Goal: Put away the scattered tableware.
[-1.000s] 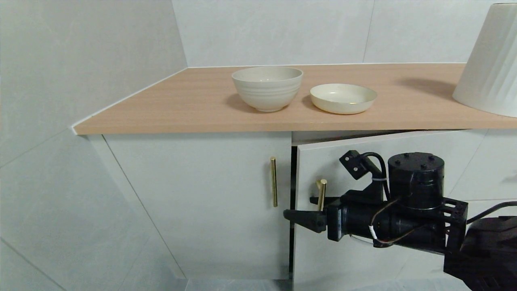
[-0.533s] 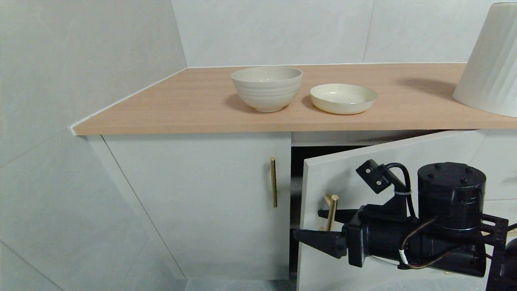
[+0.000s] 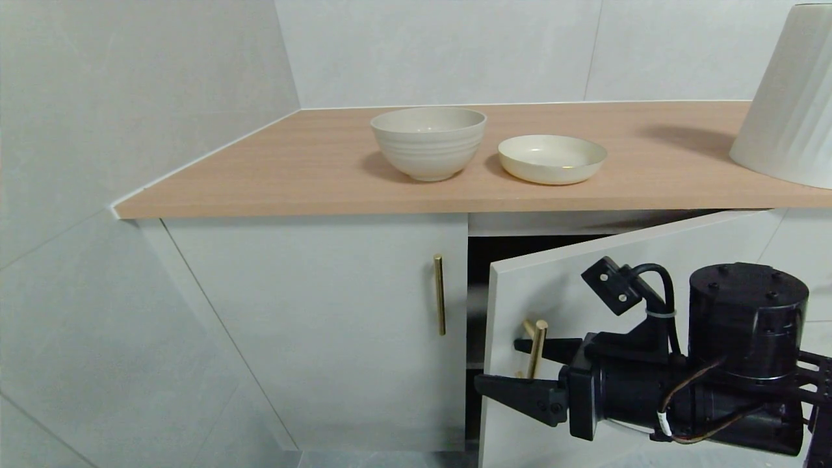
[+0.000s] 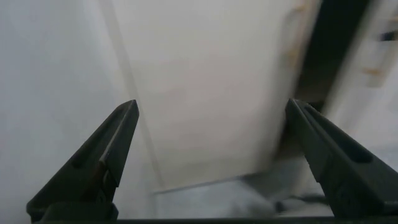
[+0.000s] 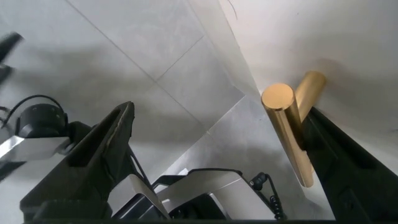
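The wooden table [image 3: 292, 179] carries the tableware, and nothing on it is put away yet. Below it are two white cabinet doors. The left door [image 3: 312, 325] is shut. The right door [image 3: 585, 266] stands partly open, with a dark gap showing at its free edge. A white ribbed shade [image 3: 786, 110] sits at the table's far right, well apart from the dishes.

The right gripper [image 3: 500, 364] is low in front of the right door. Its jaws are spread wide and clamp nothing. The brass handle [image 3: 535, 348] of that door stands between them, close against one finger, so the door looks hooked rather than held. The left gripper [image 4: 211, 112] also has its jaws wide open and empty, and it faces the shut left door from near the floor.

The deep ribbed bowl [image 3: 428, 140] sits mid-table with the shallow dish [image 3: 551, 158] just beside it, not touching. The left door's handle [image 3: 440, 294] is untouched.

I judge the step in hand to be swinging the door wide. With the handle loose, a pull that leaves the door's arc could let the finger slide off its end. The door would then stay too narrow for the bowl to pass. An arm lifting straight up from here could strike the table's front edge.
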You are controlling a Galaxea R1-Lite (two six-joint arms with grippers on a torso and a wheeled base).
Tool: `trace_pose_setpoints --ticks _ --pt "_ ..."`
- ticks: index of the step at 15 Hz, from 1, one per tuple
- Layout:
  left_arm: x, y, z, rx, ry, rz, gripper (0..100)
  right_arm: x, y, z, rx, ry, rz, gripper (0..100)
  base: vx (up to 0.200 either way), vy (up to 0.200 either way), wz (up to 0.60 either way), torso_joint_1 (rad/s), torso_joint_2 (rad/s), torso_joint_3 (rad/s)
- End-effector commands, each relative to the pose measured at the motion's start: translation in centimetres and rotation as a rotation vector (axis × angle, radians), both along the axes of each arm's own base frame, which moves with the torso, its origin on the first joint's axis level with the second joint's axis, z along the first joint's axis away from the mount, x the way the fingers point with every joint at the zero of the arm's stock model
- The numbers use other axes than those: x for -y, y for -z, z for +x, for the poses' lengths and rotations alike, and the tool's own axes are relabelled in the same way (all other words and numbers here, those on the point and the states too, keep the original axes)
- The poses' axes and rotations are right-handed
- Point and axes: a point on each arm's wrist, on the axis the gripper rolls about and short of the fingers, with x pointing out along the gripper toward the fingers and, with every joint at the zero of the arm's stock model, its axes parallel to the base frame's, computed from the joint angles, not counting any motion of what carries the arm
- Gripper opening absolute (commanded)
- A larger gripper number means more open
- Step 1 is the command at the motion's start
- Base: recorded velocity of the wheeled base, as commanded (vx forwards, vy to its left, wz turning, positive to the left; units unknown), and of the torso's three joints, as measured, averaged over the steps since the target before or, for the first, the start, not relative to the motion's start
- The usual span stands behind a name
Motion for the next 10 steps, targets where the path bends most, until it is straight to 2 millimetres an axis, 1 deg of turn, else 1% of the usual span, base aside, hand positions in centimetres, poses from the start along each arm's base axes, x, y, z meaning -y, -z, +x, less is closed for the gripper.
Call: trace_pose_setpoints --ticks 1,2,3,4,6,7,8,9,10 --pt "0.3 -5.7 3.6 -0.14 0.16 0.001 100 -0.1 0.0 -0.2 -0.002 -0.015 0.001 100 0.0 0.0 0.0 0.0 0.0 0.0" --pt "0.4 -7.1 5.2 -0.176 0.205 -0.008 100 -0.1 0.0 -0.2 -0.002 -0.014 0.001 100 0.0 0.0 0.0 0.0 0.0 0.0" --pt "0.5 -7.9 6.1 -0.194 0.218 -0.013 100 -0.1 0.1 -0.3 -0.003 -0.015 -0.001 100 0.0 0.0 0.0 0.0 0.0 0.0" --pt "0.9 -9.7 9.0 -0.254 0.28 -0.013 100 -0.1 0.1 -0.3 -0.004 -0.015 -0.002 100 0.0 0.0 0.0 0.0 0.0 0.0" --pt "2.0 -10.7 12.0 -0.324 0.373 -0.017 100 -0.1 0.1 -0.3 -0.004 -0.015 -0.002 100 0.0 0.0 0.0 0.0 0.0 0.0" --pt "3.6 -10.7 15.3 -0.392 0.442 -0.021 100 -0.1 0.1 -0.3 -0.004 -0.015 -0.002 100 0.0 0.0 0.0 0.0 0.0 0.0" --pt "5.1 -9.9 17.6 -0.43 0.498 -0.014 100 0.0 0.0 -0.4 -0.002 -0.015 0.001 100 0.0 0.0 0.0 0.0 0.0 0.0" --pt "5.1 -9.9 17.6 -0.43 0.498 -0.014 100 0.0 0.0 -0.4 -0.002 -0.015 0.001 100 0.0 0.0 0.0 0.0 0.0 0.0" --pt "7.4 -7.5 20.6 -0.498 0.554 0.006 100 -0.1 0.1 -0.5 -0.005 -0.02 -0.003 100 0.0 0.0 0.0 0.0 0.0 0.0"
